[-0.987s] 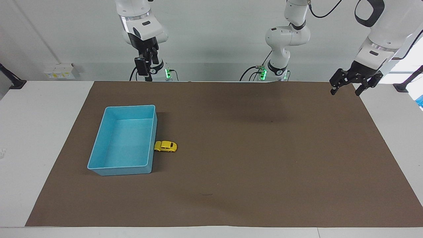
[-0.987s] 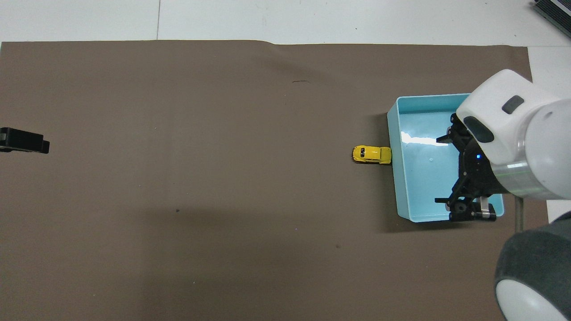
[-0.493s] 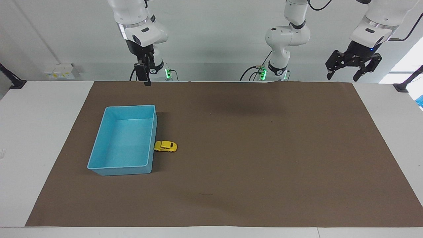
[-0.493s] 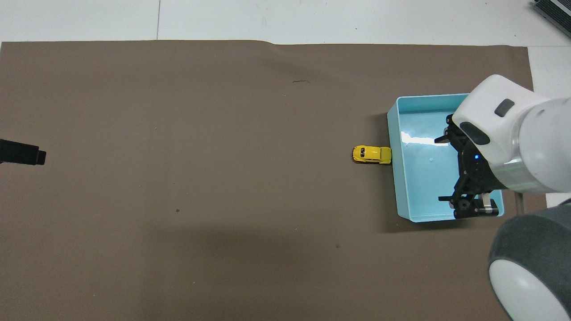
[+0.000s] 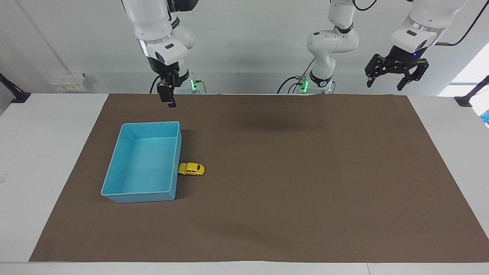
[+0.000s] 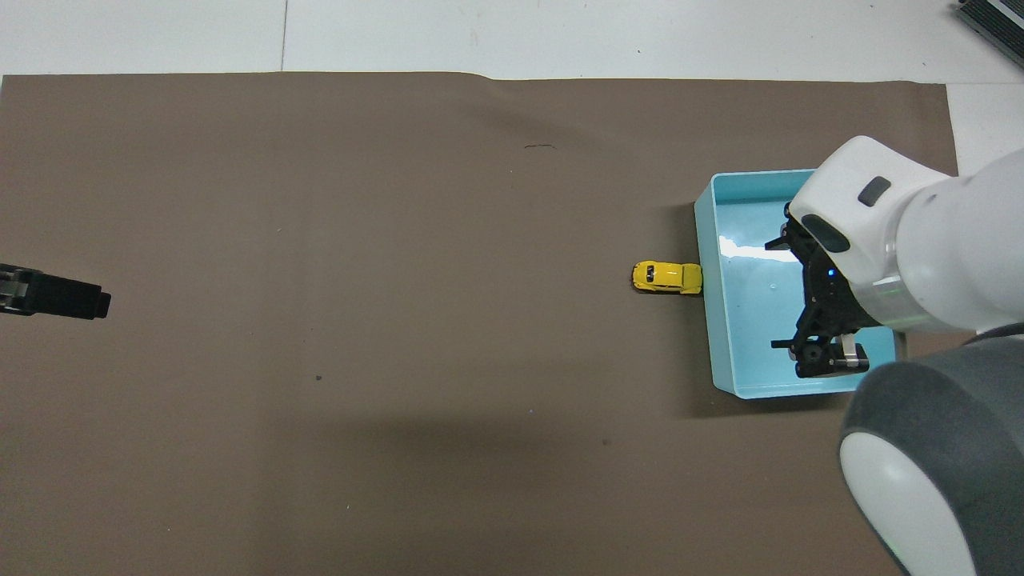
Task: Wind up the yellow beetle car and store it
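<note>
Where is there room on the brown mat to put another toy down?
Nearly all of the brown mat is bare, from the yellow beetle car toward the left arm's end. It is crowded only where the car sits against the light-blue bin. The bin's inside is bare too.

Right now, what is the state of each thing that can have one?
car: upright on its wheels on the mat, against the bin's outer wall, not held.
bin: upright, open-topped, empty.
left gripper: open, holding nothing, raised at the left arm's end of the table.
right gripper: open, holding nothing, raised over the mat near the bin.
</note>
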